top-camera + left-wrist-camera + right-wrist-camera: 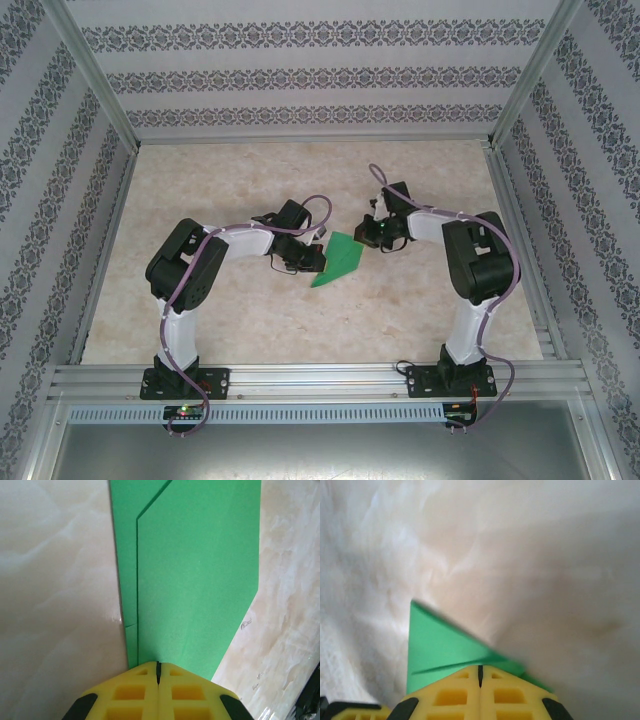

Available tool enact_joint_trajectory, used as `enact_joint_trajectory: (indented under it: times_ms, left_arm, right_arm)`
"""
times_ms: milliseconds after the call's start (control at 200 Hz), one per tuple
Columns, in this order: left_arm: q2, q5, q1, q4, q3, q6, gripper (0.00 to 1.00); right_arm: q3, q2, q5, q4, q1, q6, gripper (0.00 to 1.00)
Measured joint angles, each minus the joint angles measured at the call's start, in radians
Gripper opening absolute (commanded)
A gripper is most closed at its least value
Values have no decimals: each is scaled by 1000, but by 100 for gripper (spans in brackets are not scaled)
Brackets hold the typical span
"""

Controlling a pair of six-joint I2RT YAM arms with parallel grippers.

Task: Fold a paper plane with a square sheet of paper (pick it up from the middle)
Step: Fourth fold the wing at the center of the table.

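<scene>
- At the centre of the beige marbled tabletop (250,180), the top external view shows a thin, bright green, partly folded paper sheet (340,260) lying flat as a slanted, pointed shape.
- Top external view: the left gripper (312,258) meets the paper sheet's left edge. The right gripper (368,236) meets its upper right end. Jaw state is not readable from this view.
- Left wrist view: the yellow jaws of the left gripper (158,667) are pressed together, tips over the near edge of the paper sheet (195,570). A folded flap overlaps a narrow lower strip on the left, a layering the overhead view does not resolve.
- Right wrist view: the right gripper (480,670) also has its jaws together, over a pointed corner of the paper sheet (435,640), which carries a crease.
- Neither wrist view shows whether paper is pinched between the jaws.
</scene>
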Motion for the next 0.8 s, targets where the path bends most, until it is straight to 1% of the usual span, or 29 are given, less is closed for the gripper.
enact_joint_trajectory:
  times_ms: [115, 200, 300, 400, 495, 599, 679, 804]
  left_arm:
    - [-1, 6, 3, -8, 0, 10, 0]
    - [-2, 5, 3, -14, 0, 15, 0]
    - [-3, 5, 3, -15, 0, 18, 0]
    - [-4, 3, 3, -18, 0, 19, 0]
    - [-4, 2, 3, -22, 1, 21, 0]
    - [-4, 2, 3, -27, 3, 22, 0]
    - [-4, 2, 3, -29, 3, 22, 0]
    - [-4, 2, 4, -37, 5, 23, 0]
  right_arm:
    - [7, -9, 34, 0, -34, 8, 0]
    - [-5, -46, 42, 8, -37, 14, 0]
    - [-32, -121, 37, 26, -12, 19, 0]
    - [-38, -154, 14, 49, 53, 37, 0]
    - [-42, -146, 6, 59, 129, 57, 0]
    - [-50, -111, -13, 81, 191, 77, 0]
    - [-56, -73, -27, 91, 208, 89, 0]
    - [-56, -21, -35, 95, 203, 91, 0]
